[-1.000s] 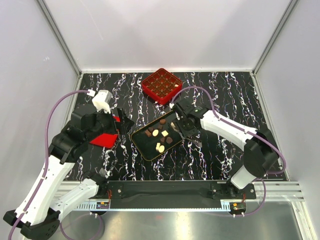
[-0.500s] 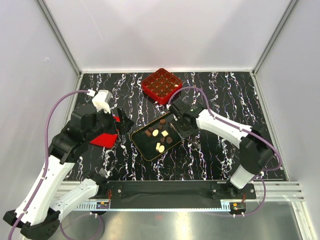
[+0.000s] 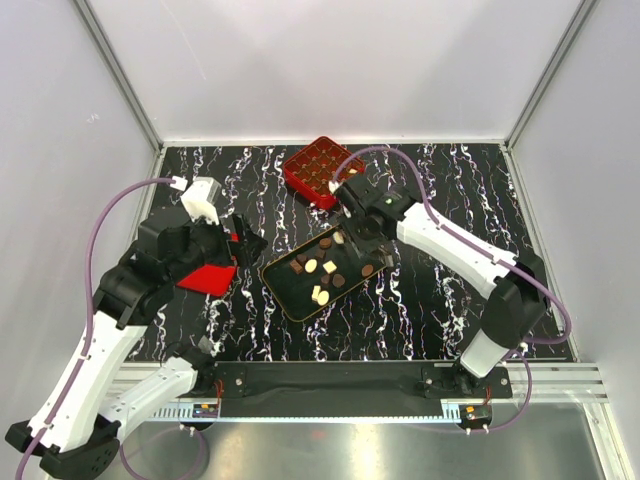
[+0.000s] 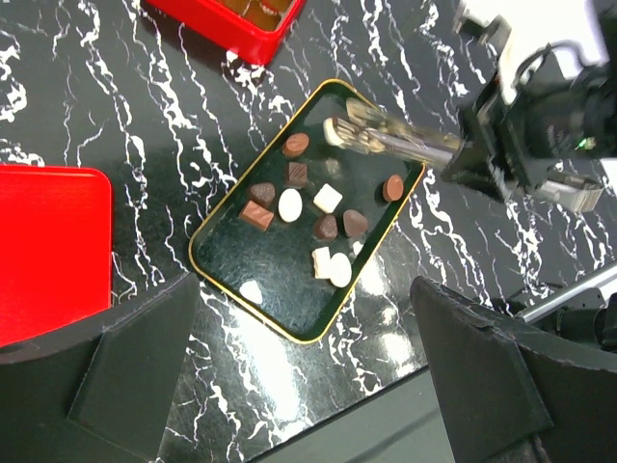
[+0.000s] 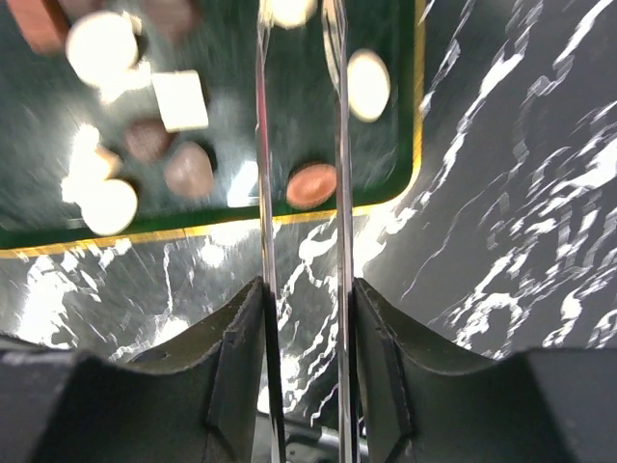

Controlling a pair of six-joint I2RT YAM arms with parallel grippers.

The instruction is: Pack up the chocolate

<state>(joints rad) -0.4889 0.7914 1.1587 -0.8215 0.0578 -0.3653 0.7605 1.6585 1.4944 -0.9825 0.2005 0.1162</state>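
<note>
1. Marbled black table: right gripper is clenched on tweezers, and a cream chocolate sits between the tips.
2. Below lie the other chocolates in the tray.
3. Red box lies past the tips, on the far side. Right arm is nearer.
4. Farther off, left gripper is released, near the red lid.
5. Top view shows the box. Right wrist doesn't, and crops the tips.

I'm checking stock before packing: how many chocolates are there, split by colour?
Brown chocolates: 7
White chocolates: 6, roughly; some overlap, and one is at the tip of the tweezers
Total: 13, roughly
</note>
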